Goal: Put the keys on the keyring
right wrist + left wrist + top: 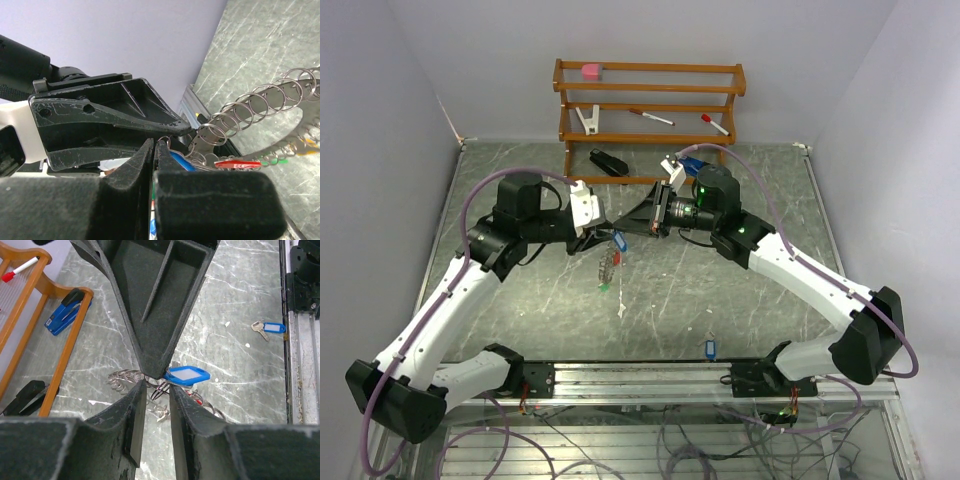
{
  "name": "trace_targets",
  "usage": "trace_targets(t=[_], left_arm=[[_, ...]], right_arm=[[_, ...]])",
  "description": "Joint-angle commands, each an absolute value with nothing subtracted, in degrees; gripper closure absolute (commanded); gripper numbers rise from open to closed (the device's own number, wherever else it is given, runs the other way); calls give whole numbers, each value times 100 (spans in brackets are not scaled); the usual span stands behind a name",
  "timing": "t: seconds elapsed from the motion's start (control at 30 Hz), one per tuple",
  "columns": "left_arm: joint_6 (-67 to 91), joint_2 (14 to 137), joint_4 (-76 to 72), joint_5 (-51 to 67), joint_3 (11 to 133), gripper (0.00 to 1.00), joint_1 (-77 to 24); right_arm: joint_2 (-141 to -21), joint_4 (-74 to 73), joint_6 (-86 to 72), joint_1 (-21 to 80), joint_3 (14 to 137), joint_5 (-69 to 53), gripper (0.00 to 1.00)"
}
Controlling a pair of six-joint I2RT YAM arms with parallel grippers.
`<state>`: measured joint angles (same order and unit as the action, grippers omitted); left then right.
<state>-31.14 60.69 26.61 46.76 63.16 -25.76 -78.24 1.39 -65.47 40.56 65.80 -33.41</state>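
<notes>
Both arms meet tip to tip over the middle of the counter (740,300).

Right gripper (154,148): jaws clenched on something thin and metallic at their very tip. Cannot tell whether it is ring wire or a key shank.

Left gripper (157,391): jaws stand a narrow gap apart, with wire loops lying in the gap. Cannot tell whether the pads bear on them.

Judgement: one side steadies the ring while the other works a key onto the wire, hence the nose-to-nose pose.

Keyring (610,265): hangs just below the meeting point, centre of the top view. Its near end is raised off the counter, and in the right wrist view it arcs away to the right.

Key with the blue tag (186,375): touching the tip of the right jaws, just right of the left jaws' gap, not between them.

Second blue-tagged key (270,329): flat on the counter, upper right of the left wrist view, well apart from both jaws, not yet on the ring.
</notes>
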Motion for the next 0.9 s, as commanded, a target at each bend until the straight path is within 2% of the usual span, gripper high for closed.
trace_targets(t=[0.0, 0.17, 0.4, 0.87], left_arm=[[-3287, 5995, 2683, 4791, 6275, 65, -2485], [-3380, 5950, 2695, 4496, 6246, 63, -2223], [-3214, 6084, 2775, 5083, 6266, 68, -1978], [-3044, 6231, 2759, 5812, 6516, 66, -1978]], right_arm=[[-7664, 377, -6517, 4035, 6802, -3513, 100], [-7643, 321, -6469, 4029, 6841, -3550, 100], [-7598, 378, -6468, 4016, 6875, -3683, 100], [-7628, 342, -6459, 4011, 6870, -3793, 100]])
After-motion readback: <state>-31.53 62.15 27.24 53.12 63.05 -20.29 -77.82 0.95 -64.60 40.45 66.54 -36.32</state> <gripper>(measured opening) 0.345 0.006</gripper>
